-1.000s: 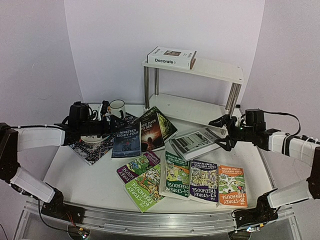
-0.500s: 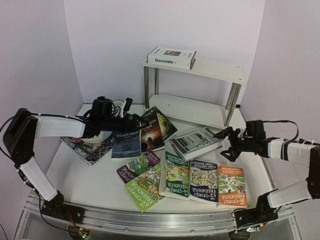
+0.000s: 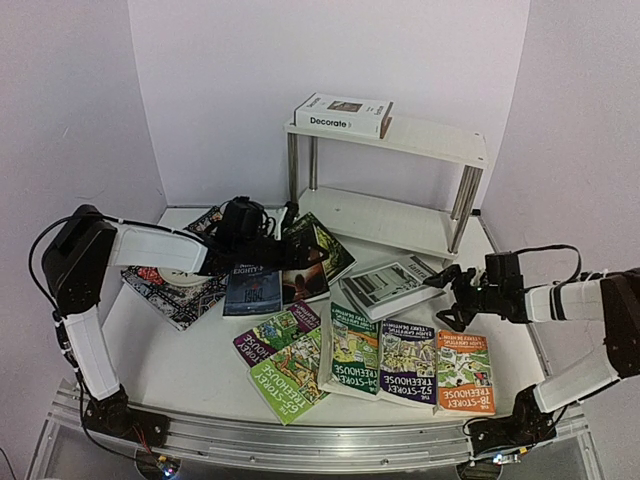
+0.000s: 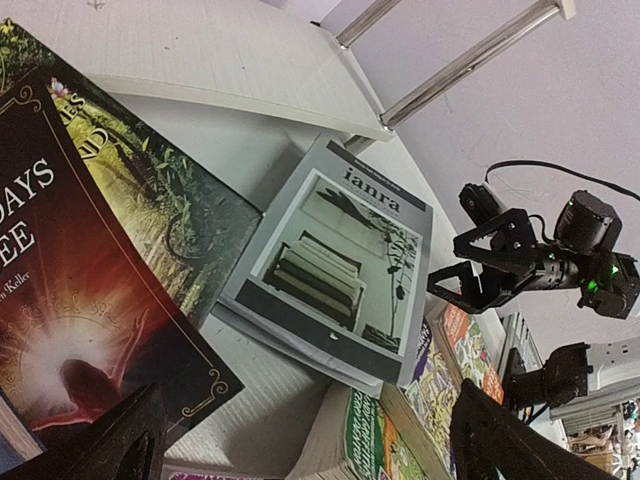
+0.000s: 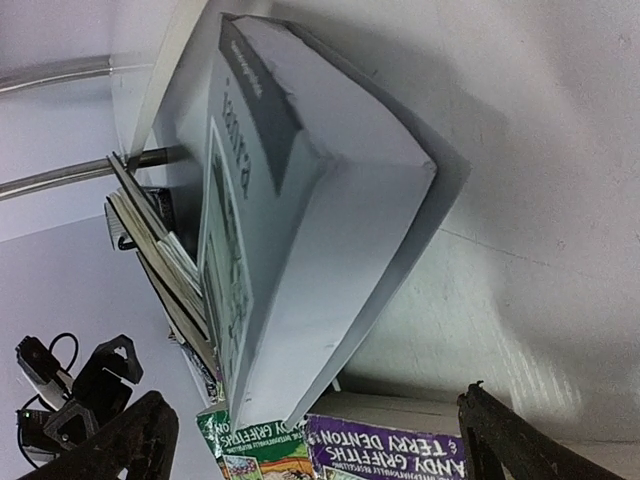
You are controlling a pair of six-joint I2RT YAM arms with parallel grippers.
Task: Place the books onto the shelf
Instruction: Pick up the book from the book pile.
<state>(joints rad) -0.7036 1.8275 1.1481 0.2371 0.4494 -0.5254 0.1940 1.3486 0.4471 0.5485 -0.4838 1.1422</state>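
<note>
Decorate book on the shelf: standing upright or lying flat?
Lying flat: the Decorate book rests atop the shelf, spine toward the camera.

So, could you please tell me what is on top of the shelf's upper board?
On the shelf, only one white book, spine reading Decorate, lies flat at the upper board's left end. Anything directly behind it is hidden.

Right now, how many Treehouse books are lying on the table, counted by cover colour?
Green Treehouse books: 2
Purple Treehouse books: 2
Orange Treehouse book: 1
Total: 5
</note>
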